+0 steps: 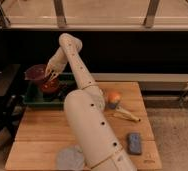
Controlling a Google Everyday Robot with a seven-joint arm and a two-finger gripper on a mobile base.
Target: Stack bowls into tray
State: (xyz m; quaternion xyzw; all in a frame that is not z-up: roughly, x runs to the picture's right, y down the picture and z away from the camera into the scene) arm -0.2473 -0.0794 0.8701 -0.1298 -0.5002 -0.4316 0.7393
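The dark maroon-purple bowl [36, 72] hangs tilted over the back left of the dark green tray [33, 99]. My gripper [51, 74] is at the bowl's right rim and part open. The red-orange bowl [50, 86] sits in the tray just below and right of the gripper. My white arm crosses the table from the bottom middle and hides the tray's right end.
The tray sits at the back left of a wooden table [42, 127]. A small bluish cup with an orange ball [114, 98] stands right of the arm, with a yellowish object [126, 116] in front of it. A blue object [134, 142] and a grey round object [69, 158] lie near the front edge.
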